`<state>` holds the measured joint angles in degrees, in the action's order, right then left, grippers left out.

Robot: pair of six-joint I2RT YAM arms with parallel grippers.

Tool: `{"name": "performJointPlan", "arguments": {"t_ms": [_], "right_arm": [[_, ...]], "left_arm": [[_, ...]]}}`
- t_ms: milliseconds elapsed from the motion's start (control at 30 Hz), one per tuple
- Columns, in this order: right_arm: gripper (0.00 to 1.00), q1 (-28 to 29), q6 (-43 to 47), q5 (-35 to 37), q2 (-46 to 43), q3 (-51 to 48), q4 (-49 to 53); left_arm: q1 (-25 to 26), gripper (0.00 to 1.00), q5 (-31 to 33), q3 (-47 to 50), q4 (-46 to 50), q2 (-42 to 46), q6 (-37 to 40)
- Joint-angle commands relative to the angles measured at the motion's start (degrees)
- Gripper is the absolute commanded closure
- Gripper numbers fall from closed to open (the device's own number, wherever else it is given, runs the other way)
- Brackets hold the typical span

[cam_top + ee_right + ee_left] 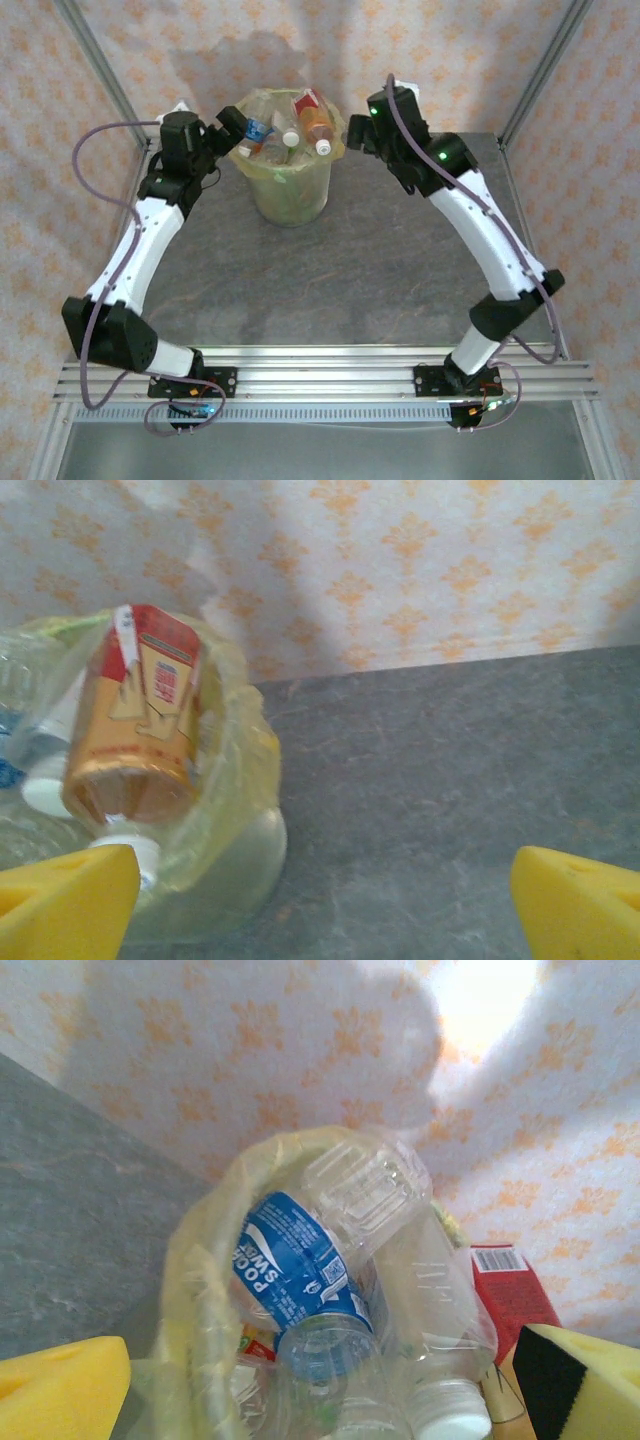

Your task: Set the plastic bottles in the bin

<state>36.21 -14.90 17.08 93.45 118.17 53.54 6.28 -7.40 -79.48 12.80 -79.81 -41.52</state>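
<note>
Top external: one bin (290, 190) (heaped) holds four visible bottles (318, 125) — left pincer (320, 1390) and right pincer (320, 905) gape empty.

bin (288, 195): round, pale, yellow-green bag liner, upright at worktop far centre | plastic bottles (290, 135): heaped inside, overfilling the rim; blue-label bottle (295, 1265) tilted, orange-label bottle (140, 740) cap-down
</note>
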Motion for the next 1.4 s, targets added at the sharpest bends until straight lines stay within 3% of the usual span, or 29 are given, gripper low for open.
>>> {"name": "performJointPlan", "arguments": {"t_ms": [0,267,433,633,867,1100,1367], "right_arm": [[0.08,-0.1,-2.5,2.8,-6.1,-6.8,-3.3],[0.01,-0.1,-5.6,14.6,-22.0,-27.9,-5.3],[0.01,-0.1,-7.8,22.6,-31.1,-42.3,-8.2],[0.01,-1.2,-3.5,28.2,-39.2,-58.7,-19.9],[0.01,-10.8,0.6,20.7,-40.3,-72.1,-32.8],[0.01,-17.3,7.2,15.0,-39.9,-88.9,-57.9],[0.01,-24.6,8.3,8.6,-34.0,-92.3,-67.6]], "left_arm": [[-0.7,0.0,6.7,3.3,3.9,5.3,2.2],[-1.0,0.0,18.2,14.6,9.8,21.5,8.8],[-1.0,0.0,22.2,28.3,5.6,33.4,12.8],[-1.1,0.0,25.4,43.7,-3.2,43.7,14.6],[-1.0,0.0,29.4,53.4,-12.7,43.8,21.0],[-1.0,0.0,27.9,63.2,-32.7,37.1,28.7],[-1.0,0.0,24.0,67.0,-43.4,29.9,33.9]]}}
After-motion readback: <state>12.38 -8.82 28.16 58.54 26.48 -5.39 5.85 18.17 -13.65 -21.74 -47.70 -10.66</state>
